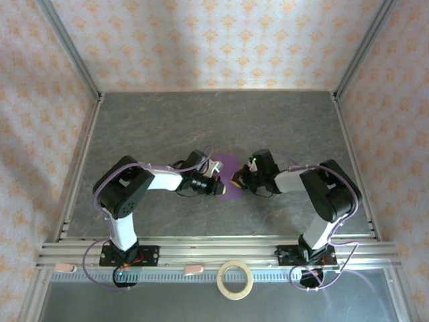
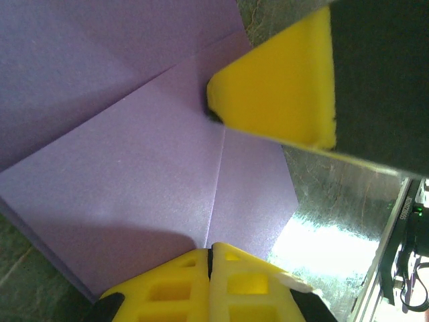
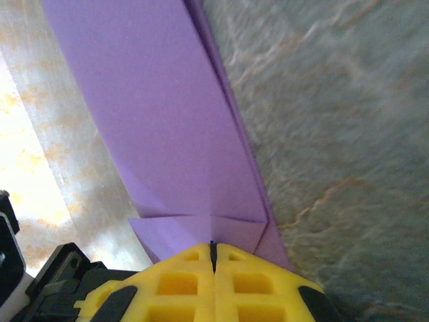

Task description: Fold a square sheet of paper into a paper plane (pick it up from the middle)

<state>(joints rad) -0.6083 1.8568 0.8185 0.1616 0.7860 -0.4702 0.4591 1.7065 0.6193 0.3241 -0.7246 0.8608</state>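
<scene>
Square sheet of paper (image 2: 134, 168), part-folded, is lying on desk (image 3: 335, 100): seemingly thin, light, limp; centre crease suits gripping. Left gripper (image 2: 211, 258), right gripper (image 3: 213, 251): jaws are resting closed against it.

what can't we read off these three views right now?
Top external: purple paper sheet too small, middle covered by left tool and right tool; fold layout unreadable.
Left wrist: left tool covers the sheet's near edge; whether paper sits between its fingers is hidden.
Right wrist: sheet's far end cut off at the top edge; right tool hides the near tip.
</scene>
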